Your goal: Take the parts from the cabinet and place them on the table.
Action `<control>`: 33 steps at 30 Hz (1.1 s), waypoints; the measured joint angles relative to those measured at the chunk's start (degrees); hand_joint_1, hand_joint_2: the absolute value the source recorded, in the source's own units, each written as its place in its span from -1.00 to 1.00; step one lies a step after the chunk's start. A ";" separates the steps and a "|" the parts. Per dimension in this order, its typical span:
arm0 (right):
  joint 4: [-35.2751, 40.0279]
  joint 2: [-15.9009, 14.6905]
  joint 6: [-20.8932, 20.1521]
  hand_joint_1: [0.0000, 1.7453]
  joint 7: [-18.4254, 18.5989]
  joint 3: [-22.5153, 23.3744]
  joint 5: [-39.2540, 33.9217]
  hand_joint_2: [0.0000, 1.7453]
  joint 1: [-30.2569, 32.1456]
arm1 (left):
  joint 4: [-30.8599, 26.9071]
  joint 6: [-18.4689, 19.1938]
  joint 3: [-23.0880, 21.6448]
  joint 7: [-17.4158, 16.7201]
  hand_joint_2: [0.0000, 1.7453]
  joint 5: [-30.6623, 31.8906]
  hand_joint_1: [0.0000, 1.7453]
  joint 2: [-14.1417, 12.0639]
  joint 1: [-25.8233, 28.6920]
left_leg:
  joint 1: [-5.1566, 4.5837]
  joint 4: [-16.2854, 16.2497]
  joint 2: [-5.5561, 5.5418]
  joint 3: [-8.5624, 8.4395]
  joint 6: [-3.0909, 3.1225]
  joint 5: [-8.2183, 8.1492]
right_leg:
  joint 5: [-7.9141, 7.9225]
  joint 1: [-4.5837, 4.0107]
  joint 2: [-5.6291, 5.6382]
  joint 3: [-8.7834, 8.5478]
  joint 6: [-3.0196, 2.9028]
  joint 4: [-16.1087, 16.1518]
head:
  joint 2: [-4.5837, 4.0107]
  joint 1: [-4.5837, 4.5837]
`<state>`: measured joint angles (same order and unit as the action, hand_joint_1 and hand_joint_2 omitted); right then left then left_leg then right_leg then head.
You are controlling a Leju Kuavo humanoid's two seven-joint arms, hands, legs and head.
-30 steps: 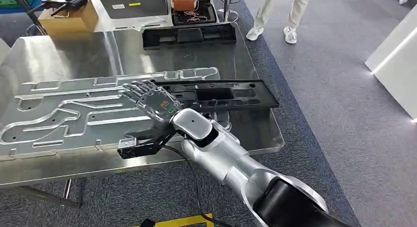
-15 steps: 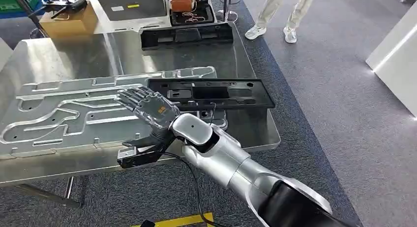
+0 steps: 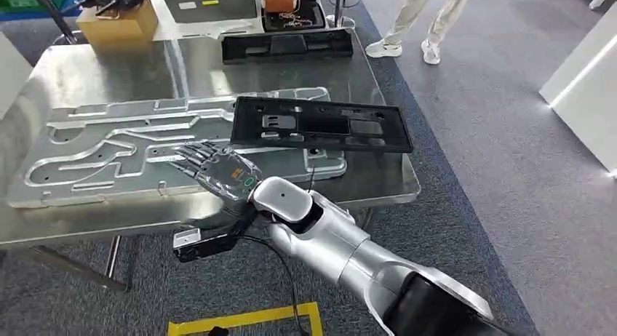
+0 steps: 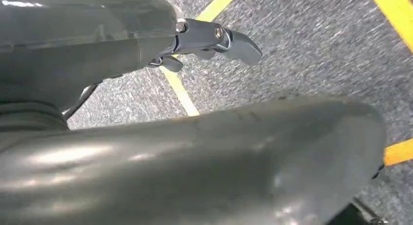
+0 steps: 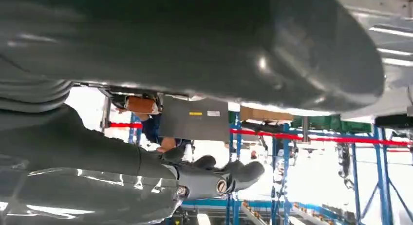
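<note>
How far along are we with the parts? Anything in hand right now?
Two black parts already lie on the table: the near part partly on the metal plate, the far part at the back edge. The right hand is spread flat over the plate, holding nothing. The left hand hangs over the floor, also holding nothing. The cabinet is out of sight, so what remains is unknown.

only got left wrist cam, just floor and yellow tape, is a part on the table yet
Observer: Yes. The head view shows a long black part lying flat on the table, one end resting on a grooved metal plate.
Operator: right hand holding it
Observer: No. The right hand holds nothing; its fingers are spread over the plate near the table's front edge.
Operator: any other parts out
Observer: A second black part lies at the table's far edge.
</note>
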<state>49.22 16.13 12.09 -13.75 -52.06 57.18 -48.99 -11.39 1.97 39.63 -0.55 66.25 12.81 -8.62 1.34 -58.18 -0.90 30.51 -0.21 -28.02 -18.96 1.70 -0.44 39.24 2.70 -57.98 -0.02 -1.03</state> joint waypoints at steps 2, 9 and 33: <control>0.00 -0.42 0.07 -1.00 -0.07 -0.20 -0.22 -1.00 0.01 | 0.00 0.13 0.02 -0.07 -1.00 0.04 -1.00 0.02 -0.15 | -0.04 0.07 0.39 0.96 1.53 1.40 | -5.33 0.12 0.15 1.56 -0.15 -3.49 | 0.00 0.00; 0.00 -1.03 0.07 -1.00 -0.07 -0.57 -0.50 -1.00 0.43 | 0.00 0.15 0.13 -0.07 -1.00 -0.04 -1.00 0.02 -0.12 | -2.28 -0.09 0.40 6.51 2.49 5.57 | -8.83 -1.72 0.35 -1.93 -2.86 -11.59 | 0.00 0.00; -3.80 -2.62 2.18 -1.00 -11.11 0.87 -18.11 -1.00 7.72 | -0.04 -0.15 0.20 0.13 -1.00 -0.04 -1.00 -0.04 -0.16 | -0.08 -0.04 0.75 1.22 1.72 1.33 | -7.20 -0.40 -0.22 2.06 -0.49 -4.59 | 0.00 -0.02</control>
<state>45.42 13.51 14.27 -24.86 -51.19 39.07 -41.27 -11.43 1.82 39.82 -0.41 66.20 12.76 -8.78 1.26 -58.22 -0.15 31.73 1.51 -26.69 -26.16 1.31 -0.66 41.30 2.21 -62.57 -0.02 -1.05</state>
